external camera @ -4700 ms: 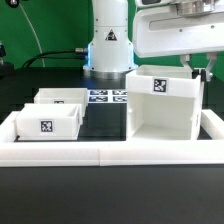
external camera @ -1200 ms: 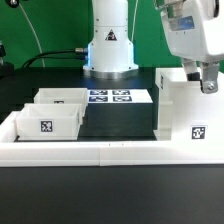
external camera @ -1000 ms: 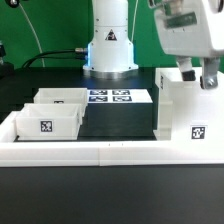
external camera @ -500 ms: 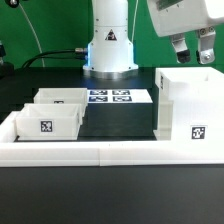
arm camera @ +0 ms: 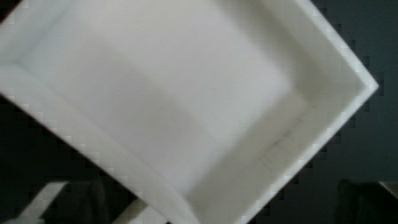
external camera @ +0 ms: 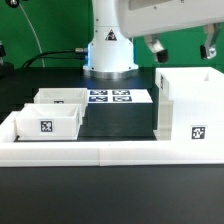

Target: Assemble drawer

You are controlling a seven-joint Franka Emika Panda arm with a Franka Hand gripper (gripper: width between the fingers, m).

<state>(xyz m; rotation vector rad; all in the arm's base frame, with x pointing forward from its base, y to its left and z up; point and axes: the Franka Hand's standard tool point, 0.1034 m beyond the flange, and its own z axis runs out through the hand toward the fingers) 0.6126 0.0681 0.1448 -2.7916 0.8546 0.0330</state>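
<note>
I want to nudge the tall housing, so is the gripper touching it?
Apart. The exterior view shows the gripper hanging above the housing, jaws open, with a clear gap of background between them.

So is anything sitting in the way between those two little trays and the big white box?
Nothing visible does. Only bare black table and the marker board separate the front tray and rear tray from the housing. The marker board lies flat beside the rear tray, and the gripper hangs open above the housing.
</note>
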